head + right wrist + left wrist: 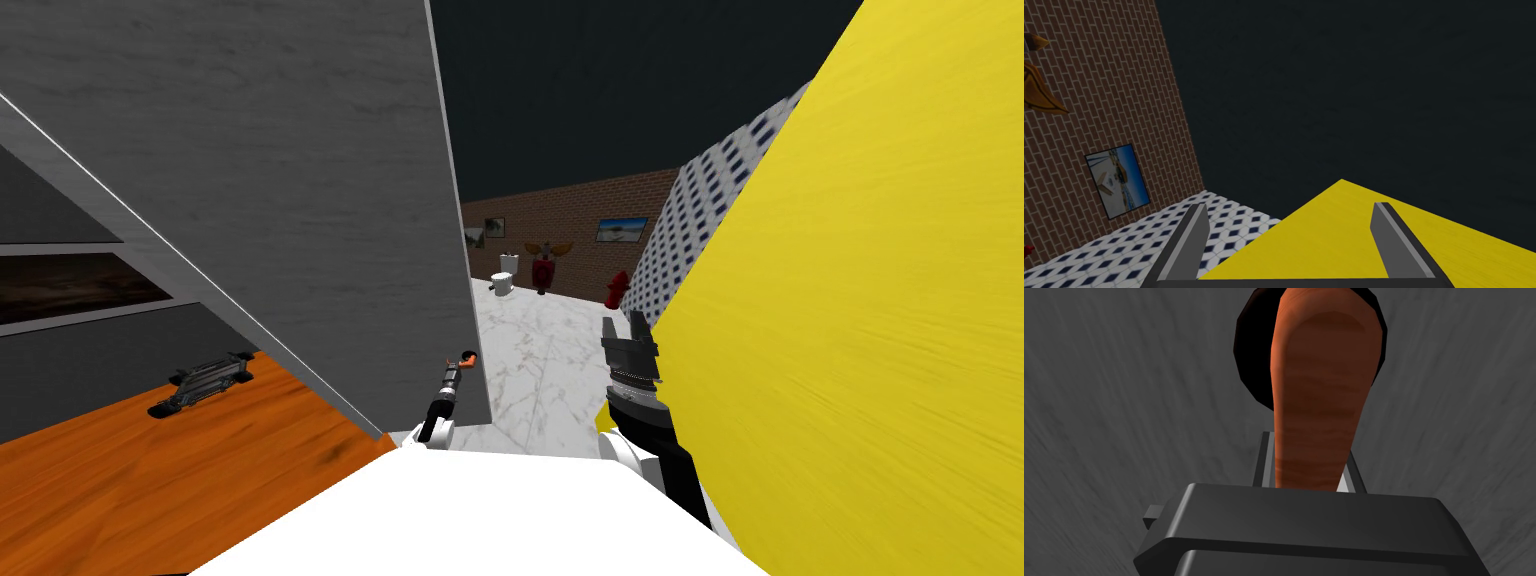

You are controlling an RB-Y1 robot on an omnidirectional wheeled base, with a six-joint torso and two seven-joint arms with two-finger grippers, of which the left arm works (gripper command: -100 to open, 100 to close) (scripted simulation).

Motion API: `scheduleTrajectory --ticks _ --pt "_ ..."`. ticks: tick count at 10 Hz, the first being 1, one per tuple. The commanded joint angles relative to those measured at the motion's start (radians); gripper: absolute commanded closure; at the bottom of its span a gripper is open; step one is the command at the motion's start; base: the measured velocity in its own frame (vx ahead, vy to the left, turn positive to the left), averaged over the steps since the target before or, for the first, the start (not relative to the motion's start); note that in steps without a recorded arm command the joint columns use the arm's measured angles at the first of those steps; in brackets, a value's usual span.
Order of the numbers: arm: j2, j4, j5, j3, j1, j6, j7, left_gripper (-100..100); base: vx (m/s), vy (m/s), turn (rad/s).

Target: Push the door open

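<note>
- Your left gripper (458, 365) is at the free edge of the grey door (320, 190), low in the middle of the head view.
- Its fingers (1267, 458) are clenched on the orange-brown lever handle (1319, 388), pressing it from both sides; the lever runs out past their tips to a dark round rose (1246, 353) on the door face.
- The door stands to your left and slants away, with its edge next to the gap ahead of you.
- Through that gap you see a white marbled floor (540, 350), with a white toilet (505, 278) and a red hydrant (617, 290) far off by a brick wall (590, 205).
- Your right gripper (636, 322) is raised on the right, just beside a yellow wall (880, 350); its fingers (1194, 235) are released and spread wide, holding nothing.
- Near left, a dark object (200, 385) lies on the orange wood floor (120, 490).
</note>
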Motion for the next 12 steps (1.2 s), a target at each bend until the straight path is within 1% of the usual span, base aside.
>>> scheduleTrajectory --ticks 1,6,7,11,12 --pt "0.004 0.009 0.007 0.012 -0.005 -0.006 -0.004 100 0.158 -0.035 0.049" --pt "0.014 0.013 0.031 0.053 -0.002 -0.008 -0.018 100 0.192 -0.046 0.041" --pt "0.017 0.014 0.039 0.067 0.0 -0.008 -0.023 100 0.222 -0.045 0.04" --pt "0.025 0.018 0.063 0.108 0.003 -0.01 -0.037 100 0.215 -0.059 0.063" --pt "0.028 0.019 0.072 0.124 0.004 -0.011 -0.042 100 0.247 -0.073 0.076"
